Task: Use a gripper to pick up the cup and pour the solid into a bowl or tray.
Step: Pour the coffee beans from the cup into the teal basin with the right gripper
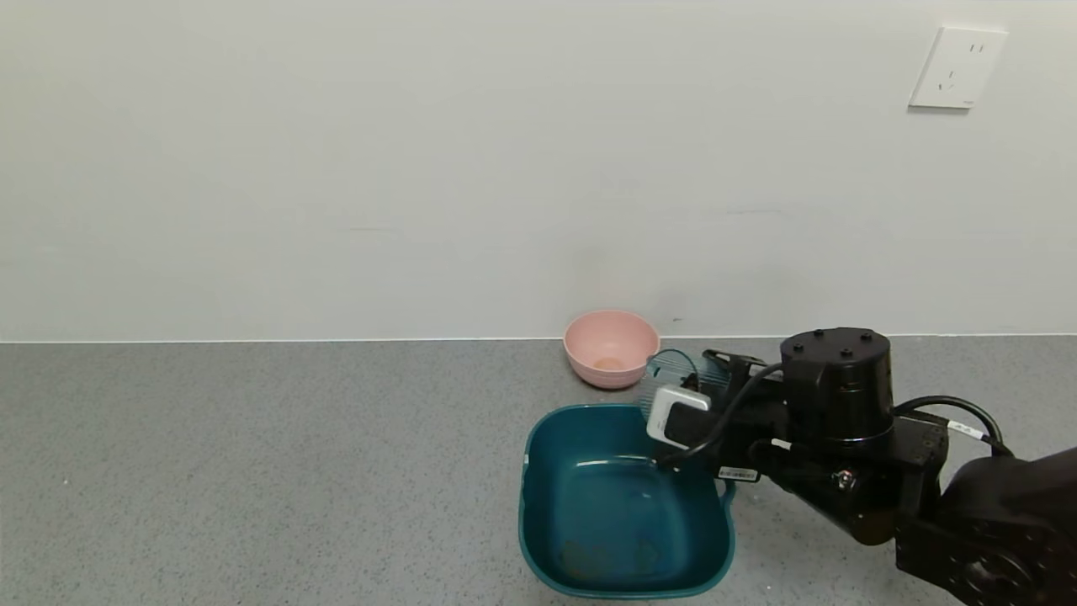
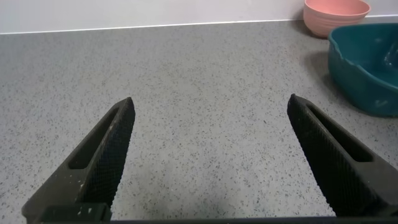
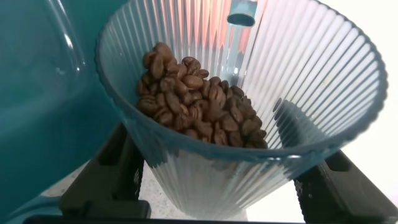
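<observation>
Head view. The right gripper (image 1: 715,370) enters from the lower right of the frame, its black arm and round wrist housing at centre right. It grasps the cup (image 1: 673,374), which is tipped on its side with the mouth facing left, at the far right corner of the teal basin (image 1: 538,505). The basin sits on the grey speckled counter (image 1: 252,471) at lower centre; a few dim brownish patches lie on its floor near the front edge, too faint to identify. A small pink bowl (image 1: 611,347) stands just behind the basin, close to the white wall (image 1: 421,168). A white wall socket (image 1: 957,67) is at the upper right.

Left wrist view. The left gripper (image 2: 211,155) hangs over bare counter, its two black fingers (image 2: 106,155) spread wide apart and holding nothing. At the upper right of the frame appear the pink bowl (image 2: 336,15) and, just below it, part of the teal basin (image 2: 367,68).

Right wrist view. The ribbed translucent cup (image 3: 249,124) fills the frame, clamped between the two black fingers (image 3: 118,174) seen at lower left and lower right. The solid (image 3: 199,99), a heap of dark brown beans, lies inside against the lower wall, short of the rim. The basin's teal wall (image 3: 43,112) occupies the left of the frame.
</observation>
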`<state>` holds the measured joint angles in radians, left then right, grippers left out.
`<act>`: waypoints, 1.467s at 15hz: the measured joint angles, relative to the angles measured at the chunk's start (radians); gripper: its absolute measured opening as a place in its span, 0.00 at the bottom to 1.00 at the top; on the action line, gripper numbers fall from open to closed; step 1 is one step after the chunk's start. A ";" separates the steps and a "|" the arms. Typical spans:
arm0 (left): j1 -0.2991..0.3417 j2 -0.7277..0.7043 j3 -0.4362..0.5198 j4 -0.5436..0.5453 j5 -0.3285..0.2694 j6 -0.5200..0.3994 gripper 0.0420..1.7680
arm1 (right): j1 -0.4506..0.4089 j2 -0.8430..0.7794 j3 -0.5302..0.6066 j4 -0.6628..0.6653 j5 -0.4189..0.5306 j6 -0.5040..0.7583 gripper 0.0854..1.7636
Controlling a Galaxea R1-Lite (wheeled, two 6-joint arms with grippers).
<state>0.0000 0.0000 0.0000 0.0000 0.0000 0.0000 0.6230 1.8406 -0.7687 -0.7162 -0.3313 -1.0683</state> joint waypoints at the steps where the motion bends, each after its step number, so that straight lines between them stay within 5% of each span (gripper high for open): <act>1: 0.000 0.000 0.000 0.000 0.000 0.000 1.00 | 0.003 0.000 0.000 0.000 -0.002 -0.021 0.76; 19: 0.000 0.000 0.000 0.000 0.000 0.000 1.00 | 0.010 -0.001 -0.014 0.009 -0.063 -0.368 0.76; 22: 0.000 0.000 0.000 0.000 0.000 0.000 1.00 | 0.028 -0.001 -0.014 0.008 -0.132 -0.399 0.76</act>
<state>0.0000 0.0000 0.0000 0.0000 0.0000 0.0000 0.6509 1.8396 -0.7826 -0.7081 -0.4632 -1.4672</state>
